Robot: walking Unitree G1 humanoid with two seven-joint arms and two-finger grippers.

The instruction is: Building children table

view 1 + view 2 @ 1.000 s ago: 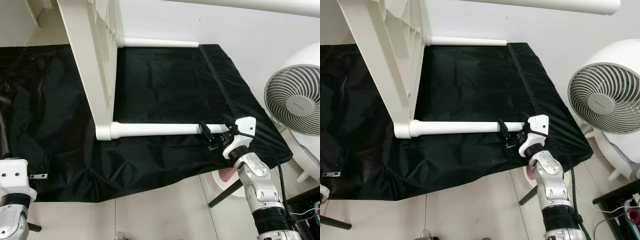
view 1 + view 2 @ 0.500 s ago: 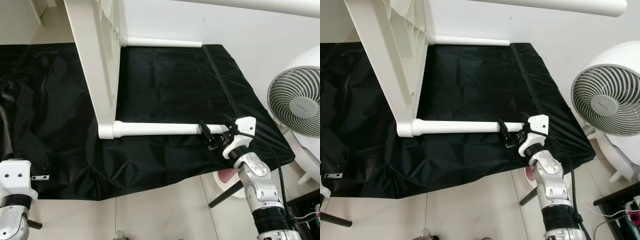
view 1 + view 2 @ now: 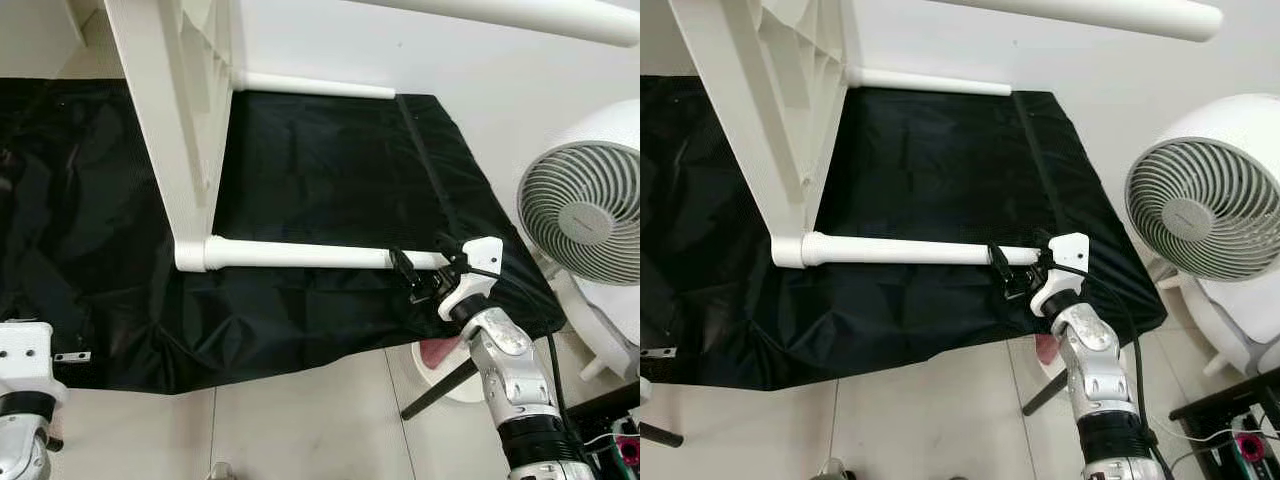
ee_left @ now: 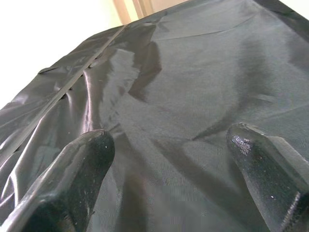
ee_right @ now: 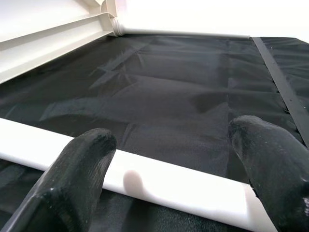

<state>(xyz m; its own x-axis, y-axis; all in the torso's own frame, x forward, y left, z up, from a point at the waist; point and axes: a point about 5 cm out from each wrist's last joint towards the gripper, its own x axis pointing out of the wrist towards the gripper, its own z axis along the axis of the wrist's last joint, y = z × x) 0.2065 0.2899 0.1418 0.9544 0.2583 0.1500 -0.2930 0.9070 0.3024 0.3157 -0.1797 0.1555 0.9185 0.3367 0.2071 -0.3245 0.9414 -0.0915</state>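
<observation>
glossy white plastic table leg (image 3: pixel 300 256), shiny black cloth (image 3: pixel 330 160)

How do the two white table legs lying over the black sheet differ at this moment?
The near leg lies across the middle of the black sheet; the far leg lies along the sheet's far edge by the wall. The right gripper is at the near leg's free end, fingers open, the leg running across them; the far leg has no gripper near. Both are white tubes joined to the tabletop, which stands on edge.

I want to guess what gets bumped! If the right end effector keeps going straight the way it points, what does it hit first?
Most likely the white table leg. The right end effector is open, with that leg lying across just ahead of its fingers, on the black mat. Depth is hard to judge.
</observation>
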